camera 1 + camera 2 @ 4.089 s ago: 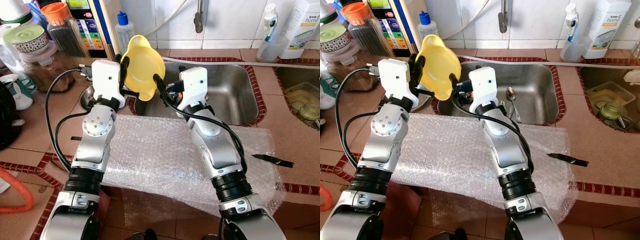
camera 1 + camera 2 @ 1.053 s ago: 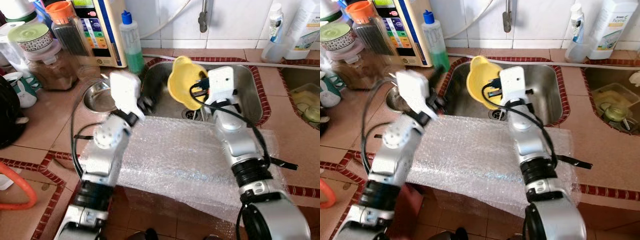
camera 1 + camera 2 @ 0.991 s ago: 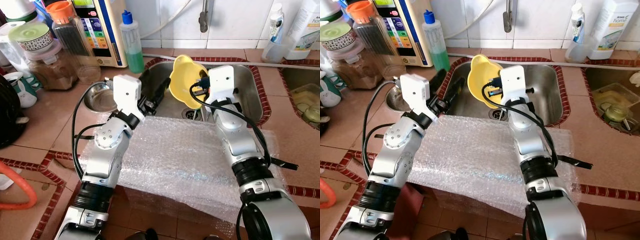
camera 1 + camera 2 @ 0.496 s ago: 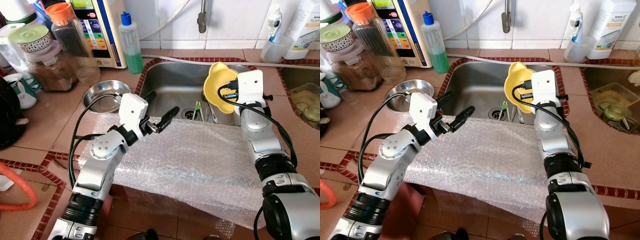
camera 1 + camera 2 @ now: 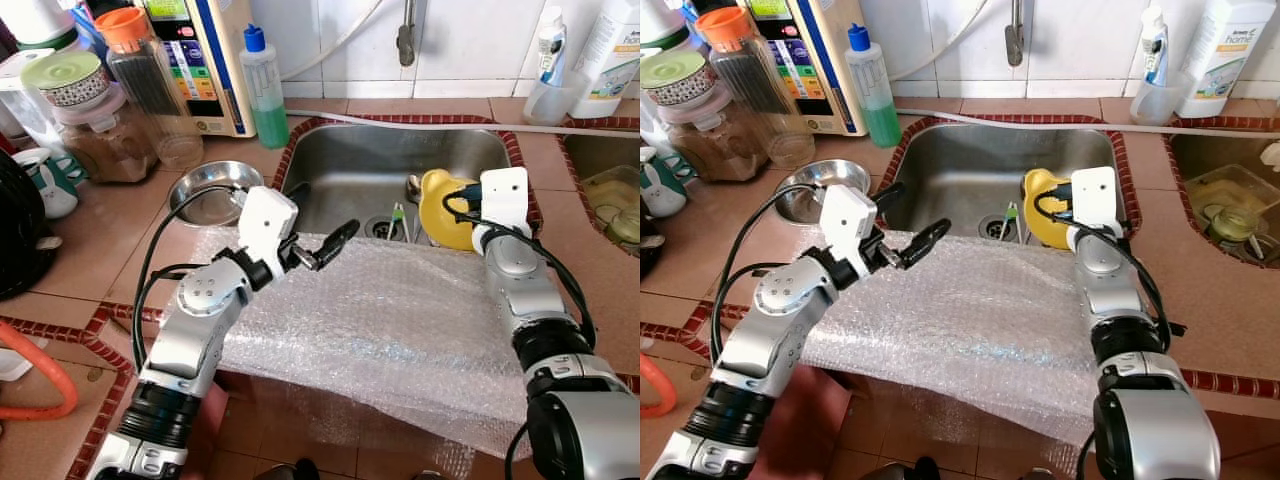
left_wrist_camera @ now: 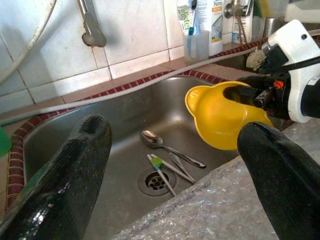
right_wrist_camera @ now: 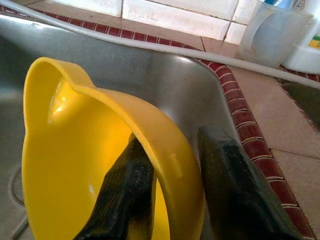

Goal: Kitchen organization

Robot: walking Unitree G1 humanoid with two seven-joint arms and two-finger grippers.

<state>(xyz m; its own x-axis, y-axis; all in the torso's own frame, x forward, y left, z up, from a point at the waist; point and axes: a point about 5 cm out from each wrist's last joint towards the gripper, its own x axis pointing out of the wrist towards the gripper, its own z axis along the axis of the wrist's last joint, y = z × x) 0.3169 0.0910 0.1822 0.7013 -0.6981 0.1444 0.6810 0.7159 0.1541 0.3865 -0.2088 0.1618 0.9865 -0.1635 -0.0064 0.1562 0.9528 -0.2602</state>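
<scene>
right claw grips yellow bowl

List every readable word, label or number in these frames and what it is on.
"home": white bottle, back right; smaller print above it is blurred.
Tube in the cup: lettering too small.
Appliance with coloured panel: labels too small.
Tube and bottle in the left wrist view: print blurred.

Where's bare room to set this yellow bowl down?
Bubble wrap between the arms is bare. Counter right of the sink is bare too. Sink floor holds cutlery by the drain; left counter is crowded with jars. Right gripper grips the yellow bowl.
</scene>
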